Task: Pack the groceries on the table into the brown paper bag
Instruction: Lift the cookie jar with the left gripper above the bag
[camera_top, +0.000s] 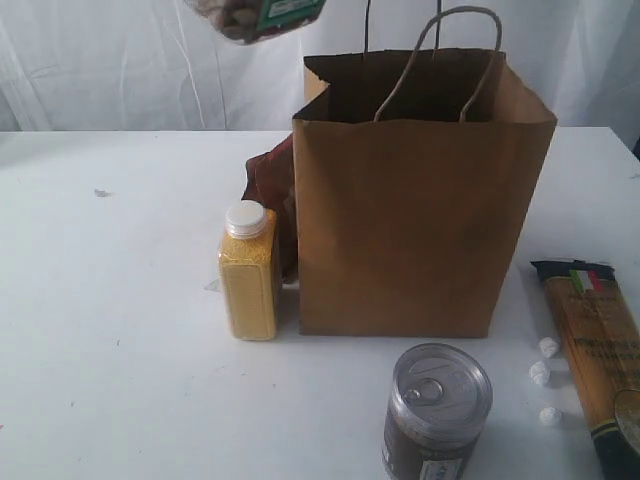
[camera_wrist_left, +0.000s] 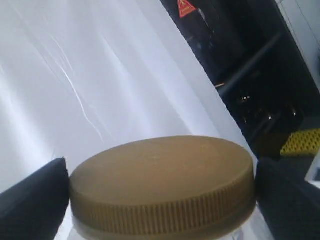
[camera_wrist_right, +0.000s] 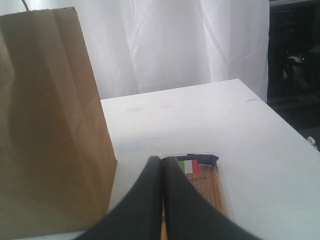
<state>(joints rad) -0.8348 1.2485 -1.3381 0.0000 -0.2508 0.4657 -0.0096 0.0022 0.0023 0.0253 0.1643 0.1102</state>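
Yellow-lidded jar (camera_wrist_left: 162, 185) between claw fingers (camera_wrist_left: 35, 197)

Table (camera_top: 120, 300) holds bag (camera_top: 400, 230), bottle (camera_top: 248, 275), can (camera_top: 437, 410), spaghetti packet (camera_top: 597, 340), probably pouch (camera_top: 272, 185).

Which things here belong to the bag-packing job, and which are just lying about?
Job: brown paper bag; jar in left gripper; yellow-grain bottle; pull-tab can; brown pouch; spaghetti packet.
Lying about: three small white bits on the table; white curtain behind.

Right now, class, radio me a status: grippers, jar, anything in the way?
Left gripper clamped on yellow-lidded jar, high, left of the brown paper bag mouth. Right gripper shut, empty, at spaghetti packet. Handles arch across opening.
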